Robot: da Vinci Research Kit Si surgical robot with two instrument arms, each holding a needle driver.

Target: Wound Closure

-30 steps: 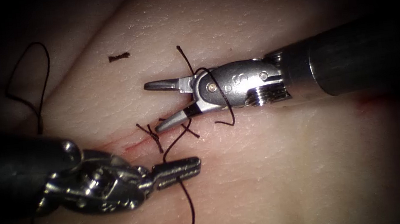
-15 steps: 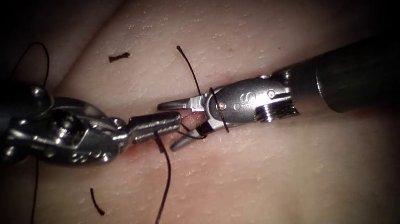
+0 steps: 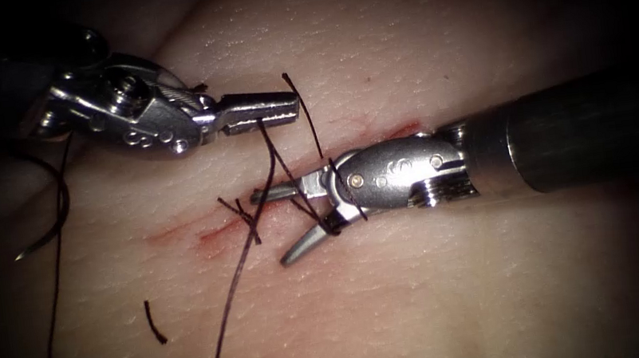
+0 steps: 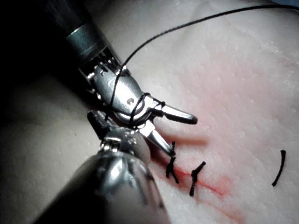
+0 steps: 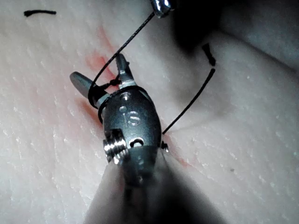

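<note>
Left tool (image 3: 279,110): above the cut, fingers closed on the thread (image 3: 242,264), which runs down across the cut.

Tissue (image 3: 444,285): pale, with a red-stained cut (image 3: 205,234); a tied stitch (image 3: 248,219) sits on the cut, and a loose cut end of thread (image 3: 155,324) lies below and left of it.

Right tool (image 3: 280,223): over the cut, fingers spread wide and holding nothing, with thread looped around their base.

Needle: cannot tell where it is.

A single letter "S" is stamped on the right pincer's (image 3: 290,221) metal body.
</note>
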